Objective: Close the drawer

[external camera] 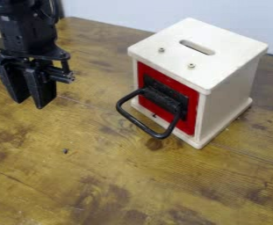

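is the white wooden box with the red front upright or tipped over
Upright: the white wooden box rests on its base, its slotted lid facing up.

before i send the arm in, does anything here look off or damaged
Nothing looks spilled or broken. The white box sits upright on the table, its black loop handle sticking out from the red front. The only small oddity is a dark speck on the wood, too small to identify.

No readable text or labels
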`<state>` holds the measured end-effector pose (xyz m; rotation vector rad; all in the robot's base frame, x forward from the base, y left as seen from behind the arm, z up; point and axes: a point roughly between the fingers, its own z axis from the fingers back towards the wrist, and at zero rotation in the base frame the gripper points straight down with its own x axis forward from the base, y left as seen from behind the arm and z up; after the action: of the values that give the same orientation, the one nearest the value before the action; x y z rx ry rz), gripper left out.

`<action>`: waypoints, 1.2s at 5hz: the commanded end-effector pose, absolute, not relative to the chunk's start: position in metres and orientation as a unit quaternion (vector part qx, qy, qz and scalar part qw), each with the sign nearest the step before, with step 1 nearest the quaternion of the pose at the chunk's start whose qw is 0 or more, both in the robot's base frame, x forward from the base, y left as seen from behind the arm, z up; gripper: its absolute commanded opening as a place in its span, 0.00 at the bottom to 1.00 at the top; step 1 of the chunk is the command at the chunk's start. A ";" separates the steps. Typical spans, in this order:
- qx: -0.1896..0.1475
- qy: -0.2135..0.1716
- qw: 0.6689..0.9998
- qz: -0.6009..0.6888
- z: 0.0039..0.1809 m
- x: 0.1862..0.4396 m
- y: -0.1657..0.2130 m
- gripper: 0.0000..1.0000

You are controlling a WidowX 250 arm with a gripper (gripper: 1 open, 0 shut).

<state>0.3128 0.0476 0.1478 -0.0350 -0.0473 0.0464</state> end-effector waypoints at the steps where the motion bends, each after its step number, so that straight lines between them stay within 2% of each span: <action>1: -0.019 -0.060 0.997 0.035 0.169 0.316 0.053 0.00; 6: -0.041 -0.070 0.995 0.062 0.177 0.311 0.058 0.00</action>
<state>0.3104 0.0498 0.1508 -0.0917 -0.0513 0.1029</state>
